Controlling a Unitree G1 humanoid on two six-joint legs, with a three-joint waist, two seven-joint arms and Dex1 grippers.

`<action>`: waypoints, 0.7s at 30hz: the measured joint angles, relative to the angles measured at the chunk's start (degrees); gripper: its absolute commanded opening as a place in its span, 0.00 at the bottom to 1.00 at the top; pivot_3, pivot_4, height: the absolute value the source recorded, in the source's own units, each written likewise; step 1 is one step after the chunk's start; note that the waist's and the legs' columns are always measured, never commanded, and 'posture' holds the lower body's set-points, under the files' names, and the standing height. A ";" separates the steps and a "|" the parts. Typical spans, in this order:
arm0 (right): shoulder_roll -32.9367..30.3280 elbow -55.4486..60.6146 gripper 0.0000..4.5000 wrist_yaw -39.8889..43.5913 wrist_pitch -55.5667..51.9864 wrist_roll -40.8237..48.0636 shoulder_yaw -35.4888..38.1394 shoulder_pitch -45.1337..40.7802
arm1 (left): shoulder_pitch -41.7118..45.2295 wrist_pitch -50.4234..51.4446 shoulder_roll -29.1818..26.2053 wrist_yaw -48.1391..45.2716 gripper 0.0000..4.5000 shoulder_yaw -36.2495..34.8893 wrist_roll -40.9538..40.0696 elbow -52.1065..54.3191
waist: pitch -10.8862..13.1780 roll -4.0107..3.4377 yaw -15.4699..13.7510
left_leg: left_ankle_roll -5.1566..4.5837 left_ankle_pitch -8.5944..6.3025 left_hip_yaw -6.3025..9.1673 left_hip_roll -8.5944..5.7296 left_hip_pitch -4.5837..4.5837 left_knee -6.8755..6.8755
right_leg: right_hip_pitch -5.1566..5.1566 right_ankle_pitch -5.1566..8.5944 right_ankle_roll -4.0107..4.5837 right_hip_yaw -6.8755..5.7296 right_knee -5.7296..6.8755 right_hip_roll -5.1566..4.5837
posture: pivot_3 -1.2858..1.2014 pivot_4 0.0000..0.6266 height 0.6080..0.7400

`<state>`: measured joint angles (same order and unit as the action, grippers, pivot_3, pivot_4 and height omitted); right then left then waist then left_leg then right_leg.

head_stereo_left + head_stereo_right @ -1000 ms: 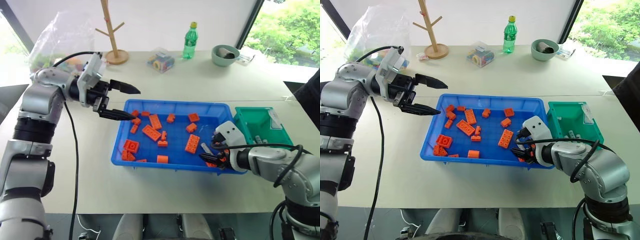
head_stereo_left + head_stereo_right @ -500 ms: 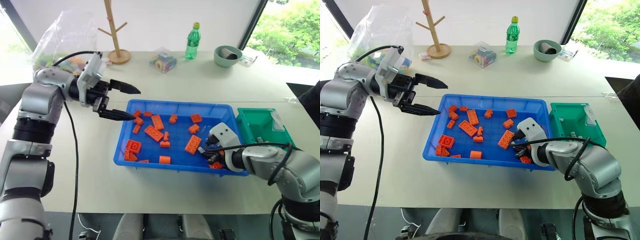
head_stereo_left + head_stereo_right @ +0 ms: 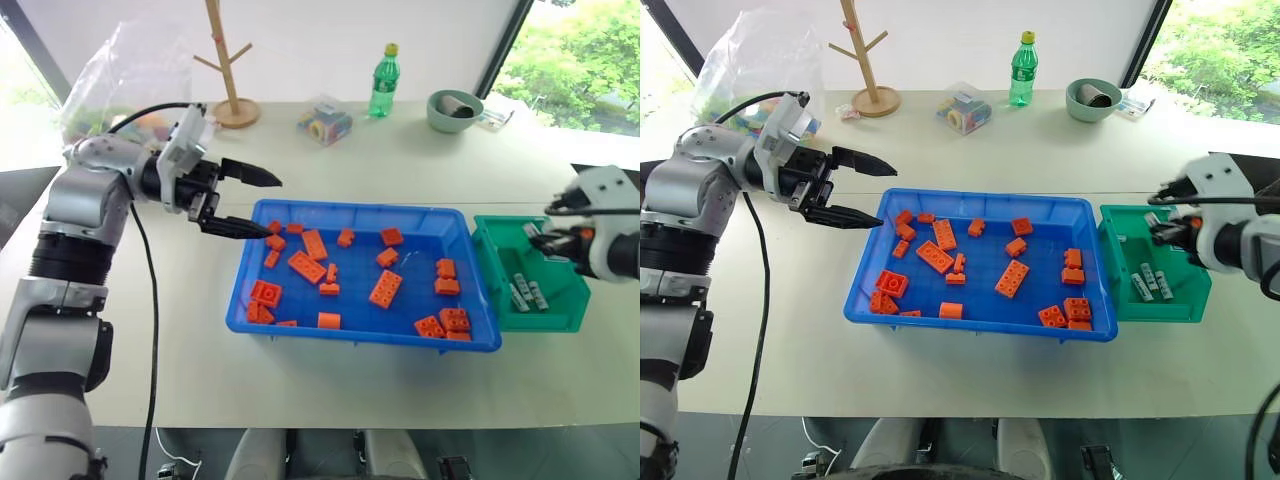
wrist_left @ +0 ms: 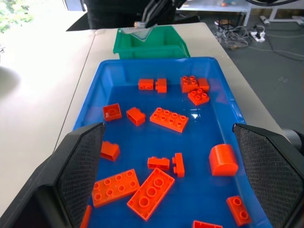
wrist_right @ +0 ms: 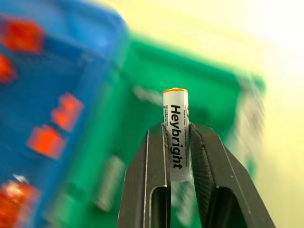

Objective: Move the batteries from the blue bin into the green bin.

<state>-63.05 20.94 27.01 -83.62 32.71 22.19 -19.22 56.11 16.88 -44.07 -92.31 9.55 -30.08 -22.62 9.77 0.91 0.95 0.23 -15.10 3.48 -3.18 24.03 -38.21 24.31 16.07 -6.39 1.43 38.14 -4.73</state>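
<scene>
Right wrist view: my right hand (image 5: 178, 142) pinches one battery (image 5: 176, 135) upright above the green bin (image 5: 156, 156). Advice: centre over the bin's floor before releasing. My left hand (image 3: 240, 202) hangs spread by the blue bin (image 3: 300, 325).

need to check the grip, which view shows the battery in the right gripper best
The right wrist view: the battery stands upright, clamped between the right gripper fingers, label readable, above the green bin. In the eye views it shows small at the right gripper's fingertips; the left wrist view shows it far off, unclear.

Right end effector (image 5: 176, 142), now with battery (image 5: 176, 135), from blue bin (image 3: 300, 324) to above green bin (image 3: 497, 262).
</scene>
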 measured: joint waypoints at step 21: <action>-0.62 -9.62 0.67 42.49 38.11 -2.08 29.34 30.47 | -0.71 0.08 -3.93 0.00 1.00 -1.11 0.67 -3.25 | 0.05 0.02 0.24 | -0.15 -0.09 -0.04 0.08 -0.81 0.08 | -0.83 0.01 -0.01 0.01 -0.13 0.10 | 0.52 0.24 0.90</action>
<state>-63.67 11.32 69.50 -45.51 30.63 51.53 11.25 55.40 16.96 -48.00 -92.31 8.44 -29.41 -25.87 9.82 0.94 1.19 0.08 -15.19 3.44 -3.10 23.22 -38.13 23.48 16.09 -6.41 1.44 38.01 -4.63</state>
